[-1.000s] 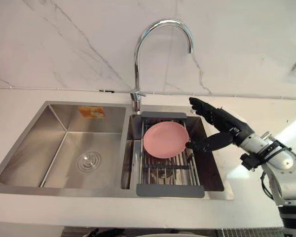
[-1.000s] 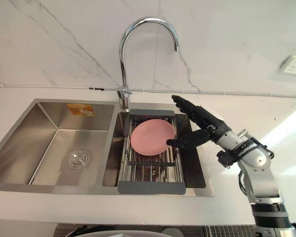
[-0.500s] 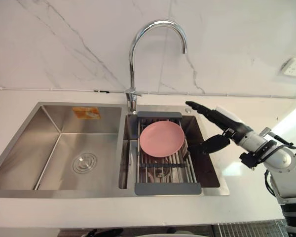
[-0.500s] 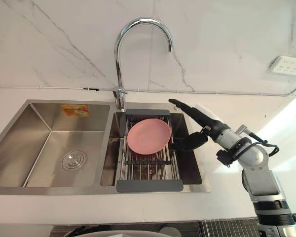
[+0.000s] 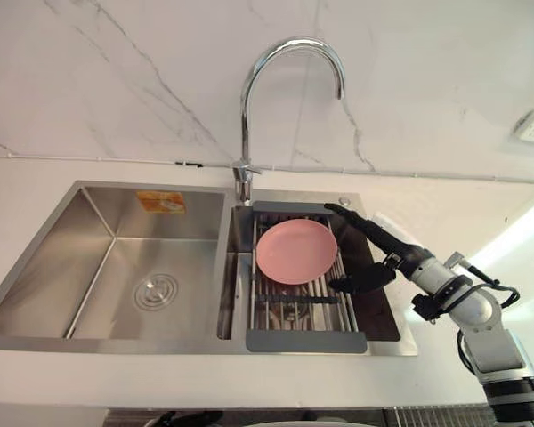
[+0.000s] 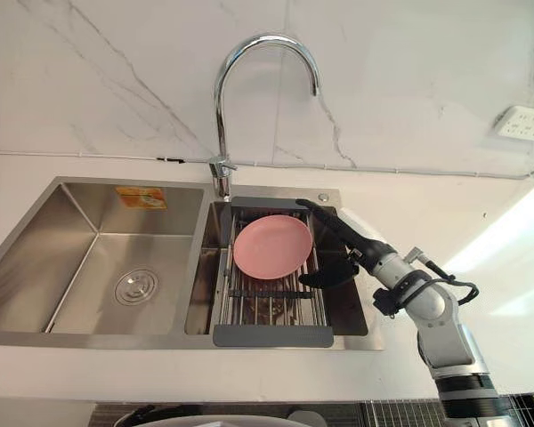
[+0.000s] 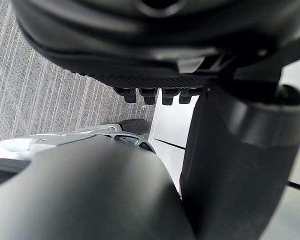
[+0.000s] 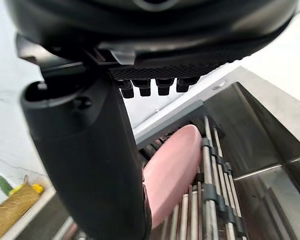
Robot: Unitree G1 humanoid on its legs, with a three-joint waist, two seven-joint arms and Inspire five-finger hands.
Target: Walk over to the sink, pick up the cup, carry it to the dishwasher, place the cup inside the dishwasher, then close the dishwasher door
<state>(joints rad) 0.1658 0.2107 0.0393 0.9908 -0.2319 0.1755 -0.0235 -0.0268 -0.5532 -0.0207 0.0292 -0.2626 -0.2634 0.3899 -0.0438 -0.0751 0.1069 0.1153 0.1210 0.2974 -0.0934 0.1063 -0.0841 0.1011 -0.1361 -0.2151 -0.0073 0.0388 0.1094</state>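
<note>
The plate (image 5: 295, 251) is plain pink, on a rack (image 5: 307, 342) of silver rods with dark grey end bars. The double sink (image 5: 116, 258) is brushed steel; a sticker (image 5: 163, 201) at ten o'clock of the plate is orange and yellow. The faucet (image 5: 249, 107) is bright chrome. The wall (image 5: 116, 71) is white marble with thin grey veins, the countertop (image 5: 22, 213) plain white. Both the right hand (image 5: 393, 258) and the left hand (image 7: 155, 40) are black.

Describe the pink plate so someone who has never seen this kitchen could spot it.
Find the steel double sink under the tall curved tap. Its right basin holds a wire rack, and the plate lies on that rack's far end. It is round and the only pink thing there.
</note>
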